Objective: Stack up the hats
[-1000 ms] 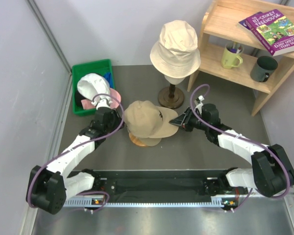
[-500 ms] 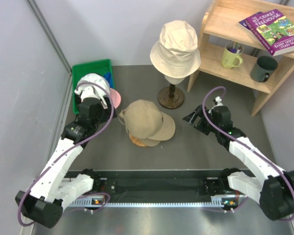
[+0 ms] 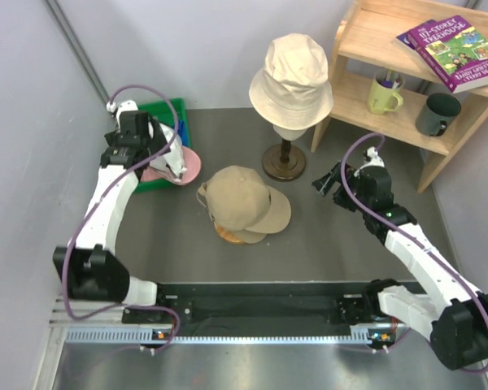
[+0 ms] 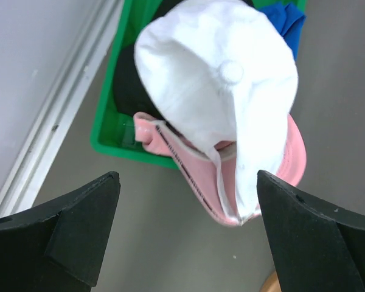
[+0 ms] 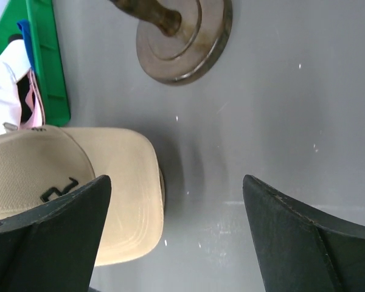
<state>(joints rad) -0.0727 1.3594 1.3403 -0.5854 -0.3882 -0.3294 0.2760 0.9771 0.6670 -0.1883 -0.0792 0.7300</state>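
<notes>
A tan cap [image 3: 240,199] sits on a low wooden stand in the middle of the table, its brim [image 5: 128,207] toward the right. The white cap [image 4: 219,79] lies over a pink cap [image 4: 286,164] in the green tray [image 4: 109,137], with a blue cap [image 4: 286,18] at the far corner. My left gripper [image 4: 187,179] hangs open above the tray's near edge [image 3: 164,158], holding nothing. Right of the tan cap, my right gripper [image 3: 329,180] is open and empty [image 5: 176,182]. A cream bucket hat [image 3: 291,77] tops the head form behind.
The head form's pole stands on a round wooden base [image 3: 283,162] [image 5: 185,39], just behind the right gripper. A wooden shelf [image 3: 366,49] at the back right carries a book [image 3: 455,49] and two mugs [image 3: 384,96]. Walls close in the left side.
Both grippers have left the tan cap and opened. The left arm swung back left over the green tray. The right gripper drew away to the right of the brim.
</notes>
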